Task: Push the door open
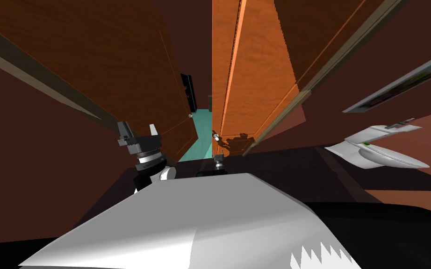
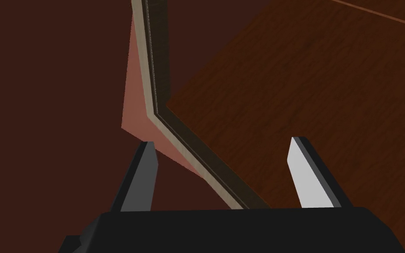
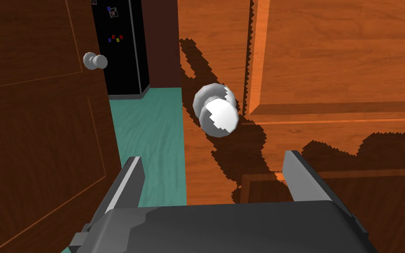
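Orange door [image 3: 329, 66], white knob [image 3: 217, 112] just beyond parted right jaws.

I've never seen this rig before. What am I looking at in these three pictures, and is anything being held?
This is a two-armed robot at two wooden doors. The wide picture comes from its head camera; the others look along each hand. The left end effector, open, faces the dark left door beside its frame. The right end effector, open, points at the white knob on the orange right door. A teal floor shows through the gap between the doors. Nothing is held.
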